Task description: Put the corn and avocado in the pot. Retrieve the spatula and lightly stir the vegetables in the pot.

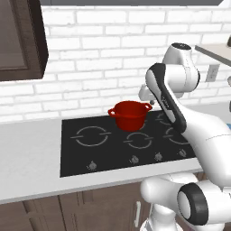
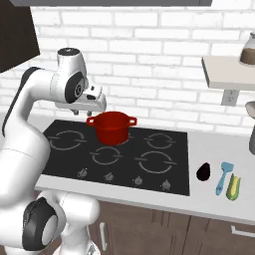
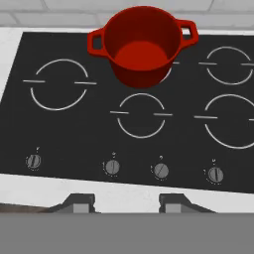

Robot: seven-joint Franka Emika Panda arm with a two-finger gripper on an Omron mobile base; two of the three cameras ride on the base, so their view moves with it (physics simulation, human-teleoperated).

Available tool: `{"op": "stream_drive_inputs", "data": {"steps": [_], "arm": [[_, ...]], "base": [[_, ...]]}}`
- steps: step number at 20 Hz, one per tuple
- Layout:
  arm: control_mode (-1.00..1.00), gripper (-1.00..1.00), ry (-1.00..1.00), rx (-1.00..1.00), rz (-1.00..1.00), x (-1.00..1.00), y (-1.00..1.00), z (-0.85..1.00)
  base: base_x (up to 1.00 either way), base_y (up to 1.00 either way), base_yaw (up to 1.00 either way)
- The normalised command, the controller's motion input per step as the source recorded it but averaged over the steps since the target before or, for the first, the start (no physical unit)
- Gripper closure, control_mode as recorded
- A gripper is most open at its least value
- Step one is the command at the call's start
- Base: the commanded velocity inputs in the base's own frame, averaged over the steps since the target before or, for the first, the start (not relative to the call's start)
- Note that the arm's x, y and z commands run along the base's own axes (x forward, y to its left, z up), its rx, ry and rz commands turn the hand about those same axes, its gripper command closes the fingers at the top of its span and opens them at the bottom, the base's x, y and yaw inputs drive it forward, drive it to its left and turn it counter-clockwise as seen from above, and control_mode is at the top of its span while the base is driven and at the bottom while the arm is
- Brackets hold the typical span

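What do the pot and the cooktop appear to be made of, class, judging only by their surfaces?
Pot: probably enamelled metal; its red skin is glossy, with soft highlights, though a render leaves this open.
Cooktop: looks like smooth black glass; flat, with thin printed burner rings and small metal-looking knobs.

Pale counter (image 2: pixel 219 209) with black cooktop (image 2: pixel 164 172), avocado (image 2: pixel 203 171), spatula (image 2: pixel 222 177), corn (image 2: pixel 233 187).

No legible text, labels, brands or numbers anywhere. Small markings beside the five knobs (image 3: pixel 112 167) along the near edge of the cooktop (image 3: pixel 74 134), too small to read.
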Motion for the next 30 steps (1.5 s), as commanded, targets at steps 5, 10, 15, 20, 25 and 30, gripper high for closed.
{"op": "stream_drive_inputs", "data": {"steps": [5, 10, 15, 20, 25, 30], "arm": [[-1.0, -1.0, 0.01, 0.0, 0.0, -0.14, 0.0, 0.0], [-1.0, -1.0, 0.12, -0.03, 0.01, -0.3, -0.19, -0.12], [-1.0, -1.0, 0.08, 0.0, 0.0, -0.53, -0.71, -0.23], [-1.0, -1.0, 0.01, 0.0, -0.02, -0.34, -0.96, -0.1], [-1.0, -1.0, 0.0, 0.0, -0.13, -0.16, -0.79, -0.03], [-1.0, -1.0, 0.0, 0.0, -0.43, 0.0, -0.48, -0.09]], "base": [[0.0, 0.0, 0.0], [0.0, 0.0, 0.0], [0.0, 0.0, 0.0], [0.0, 0.0, 0.0], [0.0, 0.0, 0.0], [0.0, 0.0, 0.0]]}}
